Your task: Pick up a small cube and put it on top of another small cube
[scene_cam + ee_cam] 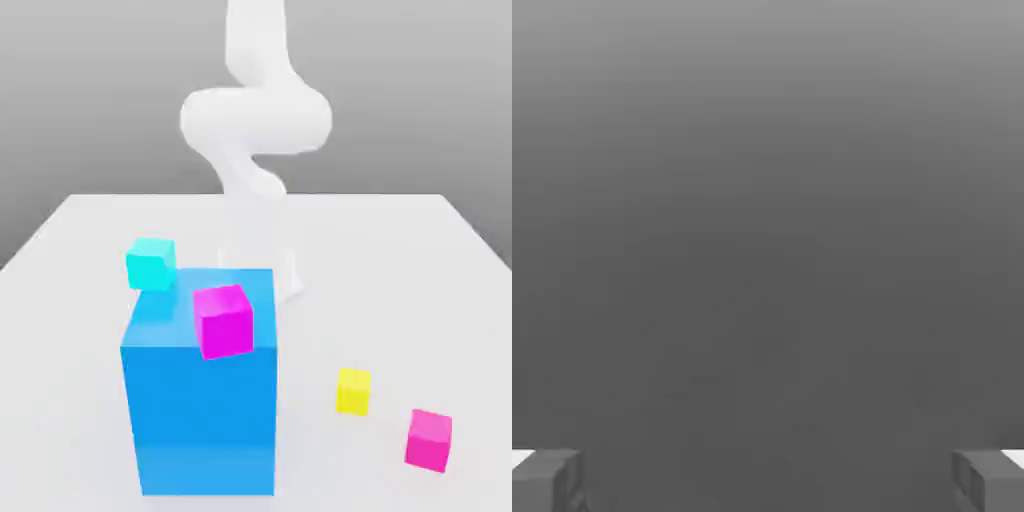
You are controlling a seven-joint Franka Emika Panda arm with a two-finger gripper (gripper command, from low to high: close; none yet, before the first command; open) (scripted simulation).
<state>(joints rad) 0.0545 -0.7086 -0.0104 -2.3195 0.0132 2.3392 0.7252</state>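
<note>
Plainly, the Stacking Is All Still to Do

From where I stand, the claw [768, 482] is spread wide, nothing between its fingers. The hot-pink cube [428, 441] sits on the table [330, 475], well apart from the claw and outside its grip; the yellow cube [353, 392], near the pink one, is ungripped too. No small cube rests on another. I'd say reaching, gripping, lifting and placing all remain, though which cube should be the base I can't tell.
</note>
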